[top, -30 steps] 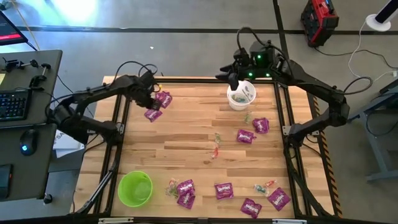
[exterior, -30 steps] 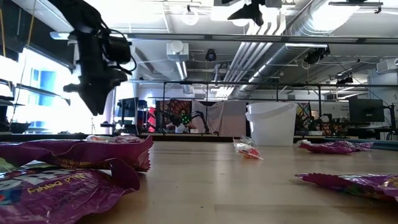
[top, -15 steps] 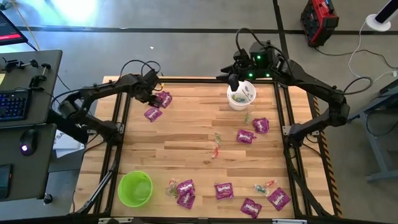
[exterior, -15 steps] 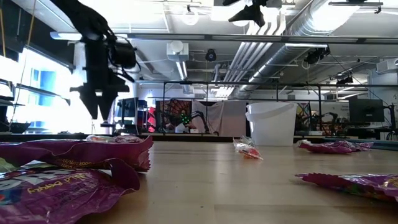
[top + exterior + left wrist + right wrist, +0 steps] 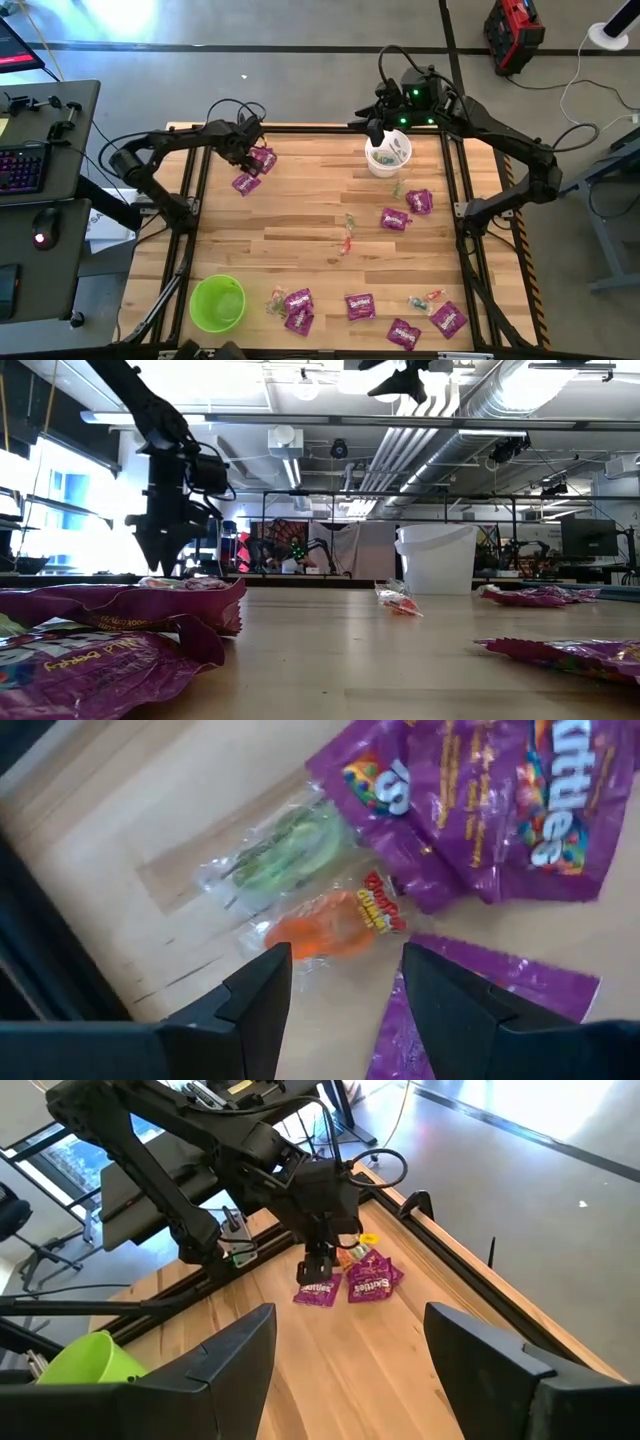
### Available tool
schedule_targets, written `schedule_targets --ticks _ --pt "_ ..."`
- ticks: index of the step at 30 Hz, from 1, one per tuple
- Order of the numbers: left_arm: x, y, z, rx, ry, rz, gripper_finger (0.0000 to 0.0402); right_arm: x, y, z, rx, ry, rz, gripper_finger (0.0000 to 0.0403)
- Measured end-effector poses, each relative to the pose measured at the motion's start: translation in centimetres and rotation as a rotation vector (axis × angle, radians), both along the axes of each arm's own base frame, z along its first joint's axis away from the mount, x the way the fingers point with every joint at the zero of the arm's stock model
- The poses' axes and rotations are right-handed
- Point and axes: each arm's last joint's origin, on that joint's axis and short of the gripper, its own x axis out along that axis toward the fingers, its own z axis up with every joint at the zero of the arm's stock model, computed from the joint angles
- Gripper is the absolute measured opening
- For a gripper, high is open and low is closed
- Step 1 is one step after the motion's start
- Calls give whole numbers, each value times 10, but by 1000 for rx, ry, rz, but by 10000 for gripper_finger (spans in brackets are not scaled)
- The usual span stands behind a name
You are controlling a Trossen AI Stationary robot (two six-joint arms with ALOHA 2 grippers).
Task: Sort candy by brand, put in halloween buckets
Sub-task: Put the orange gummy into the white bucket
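left wrist view: your left tool [image 5: 340,982] has just opened, holding nothing, and moved over the far-corner candy; an orange sweet [image 5: 330,925] lies between its fingers, purple packets [image 5: 480,800] just beyond. pick likely next.

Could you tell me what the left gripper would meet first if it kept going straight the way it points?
Most likely the orange clear-wrapped sweet, framed between the open fingers of the left gripper; depth is uncertain.
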Motion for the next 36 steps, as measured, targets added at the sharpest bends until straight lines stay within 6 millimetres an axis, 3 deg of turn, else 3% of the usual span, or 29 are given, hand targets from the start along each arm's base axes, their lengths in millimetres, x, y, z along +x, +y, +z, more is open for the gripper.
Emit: schedule_targets --ticks 11,14,19,22,29,33,36 --pt "-2 9 -19 -44 53 19 169 3 7 0 33 -4 -10 247" --pt "-3 9 -19 -47 52 15 127 5 11 0 23 2 -14 247" --pt "-3 9 -18 -53 58 -21 21 7 17 -1 10 15 -12 247" --pt "-4 7 -15 -60 52 -21 16 8 18 -2 12 22 -7 247" --pt "-18 -14 26 -68 -39 21 4 4 20 3 26 7 21 247" --pt "-18 -35 63 -19 -290 75 3 -12 27 28 -15 -82 44 247" --pt "0 -50 88 65 -556 19 1 -23 28 44 -66 -129 43 247"
